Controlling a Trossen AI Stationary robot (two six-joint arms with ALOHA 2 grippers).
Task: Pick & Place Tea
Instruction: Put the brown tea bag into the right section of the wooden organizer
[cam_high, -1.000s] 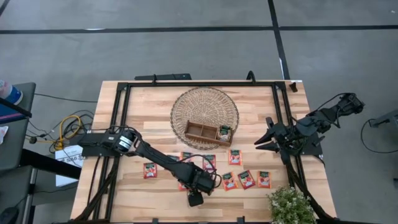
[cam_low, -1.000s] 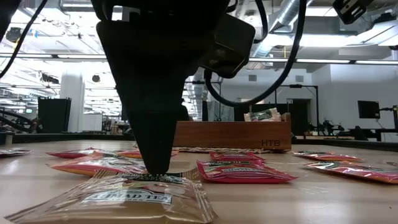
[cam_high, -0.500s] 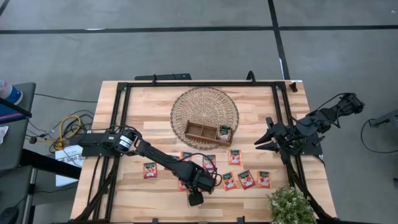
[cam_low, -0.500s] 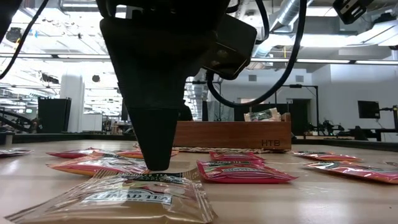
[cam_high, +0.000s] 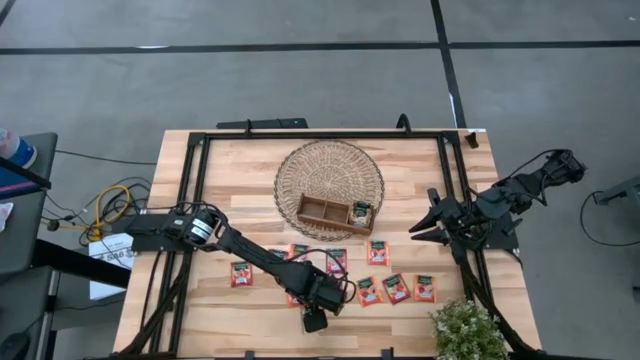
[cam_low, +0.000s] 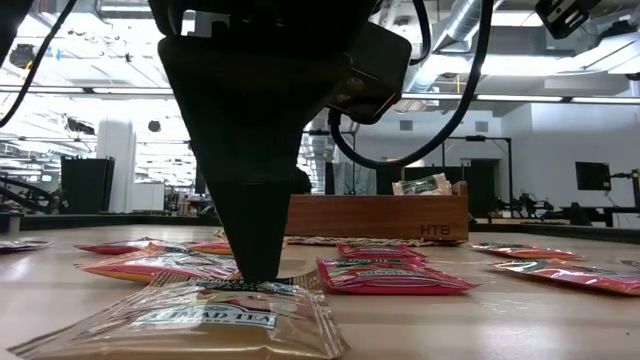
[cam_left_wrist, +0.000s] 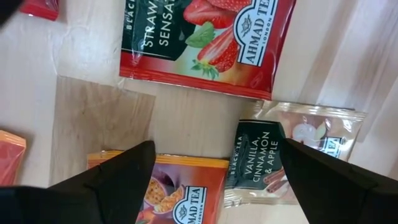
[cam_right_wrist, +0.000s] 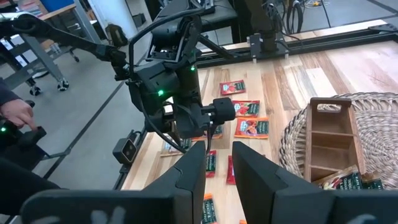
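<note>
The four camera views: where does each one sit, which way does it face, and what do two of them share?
High view: above the table, looking down; both arms show.
Low view: at table height, looking across; left claw over a pale tea bag.
Left wrist view: looks down past open fingers at that tea bag.
Right wrist view: faces the left arm across the table.
Shared: the wooden tray.

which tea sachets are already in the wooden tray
Two: the dark green-labelled sachets together in the right-end compartment of the wooden tray on the wicker mat. All the other sachets lie flat on the table.
</note>
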